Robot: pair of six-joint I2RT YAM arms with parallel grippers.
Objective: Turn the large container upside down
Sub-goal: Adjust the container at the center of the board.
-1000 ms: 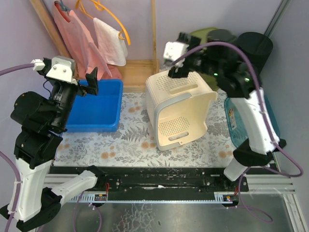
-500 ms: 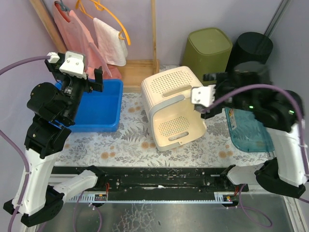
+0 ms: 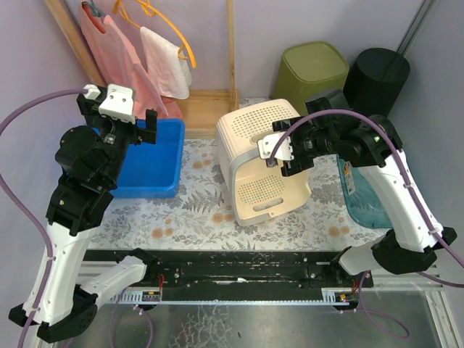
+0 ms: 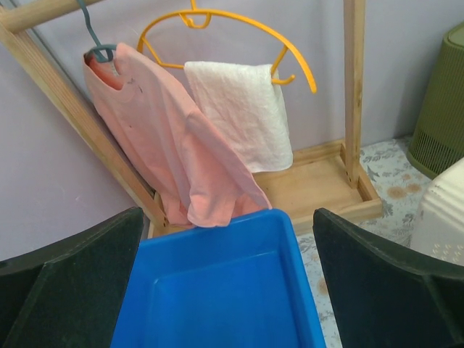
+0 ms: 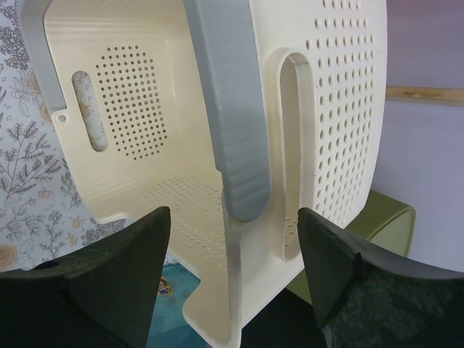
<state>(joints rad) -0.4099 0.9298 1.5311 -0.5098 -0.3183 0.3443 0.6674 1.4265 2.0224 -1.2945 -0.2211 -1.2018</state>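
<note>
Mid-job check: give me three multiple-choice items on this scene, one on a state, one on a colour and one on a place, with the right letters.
1. How does the cream basket lie?
A. Upright
B. On its side
C. Upside down

2. What colour is its handle?
A. Grey
B. Orange
C. Blue

3. Where is the left gripper?
A. Inside the basket
B. Clamped on the handle
C. Above the blue tub

Answers:
1 B: its opening faces sideways, toward the near edge.
2 A: the right wrist view shows a grey strip against cream walls.
3 C: the left wrist view looks down into the tub between open fingers.
</note>
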